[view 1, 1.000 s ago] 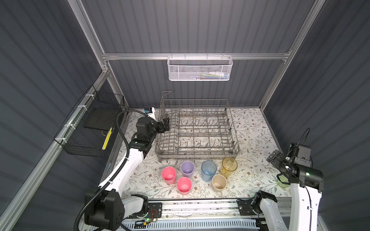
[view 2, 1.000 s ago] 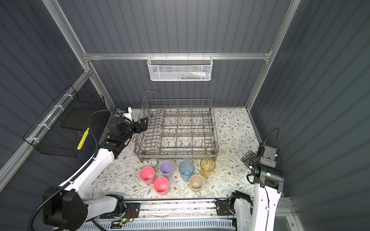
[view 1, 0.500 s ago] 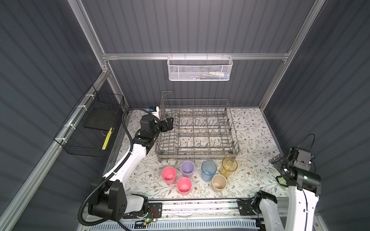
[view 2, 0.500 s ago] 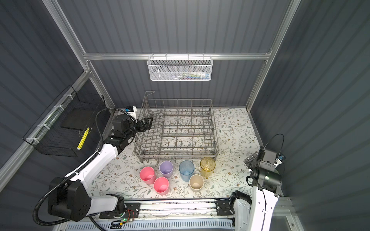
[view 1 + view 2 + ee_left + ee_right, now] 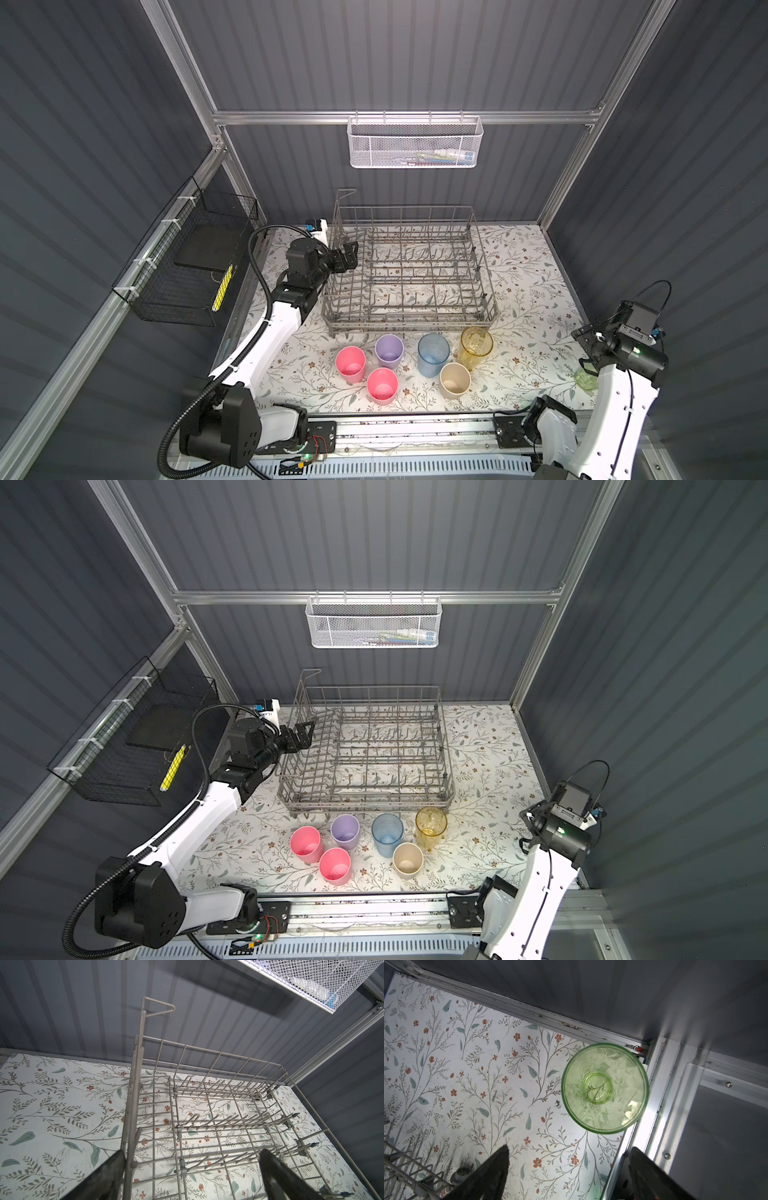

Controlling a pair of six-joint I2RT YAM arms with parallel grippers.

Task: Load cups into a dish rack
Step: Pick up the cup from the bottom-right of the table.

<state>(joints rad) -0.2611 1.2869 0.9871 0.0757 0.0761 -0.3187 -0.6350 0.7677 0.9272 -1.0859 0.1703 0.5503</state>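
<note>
The dish rack (image 5: 411, 321) sits mid-frame in both top views and it's completely empty, not one cup loaded yet. Six cups stand mouth-up in a cluster just below it on the desk (image 5: 523, 266): a pink cup (image 5: 351, 365), a second pink cup (image 5: 382, 385), a lilac cup (image 5: 389, 351), a ribbed blue cup (image 5: 433, 354), an amber cup (image 5: 476, 344) and a beige cup (image 5: 455, 380).

The pale green cup (image 5: 584, 377) is the loner at the lower right of the frame, tight against the desk's edge rail. We reckon that's why the right end effector (image 5: 569, 1169) hangs over it. Its jaws are spread wide with nothing between them, and the cup is just ahead of the tips.

The left end effector (image 5: 193, 1169) is wide too, with one finger outside the rack's side wall and one inside, not clamped. Our guess is it's there to steady the rack.
</note>
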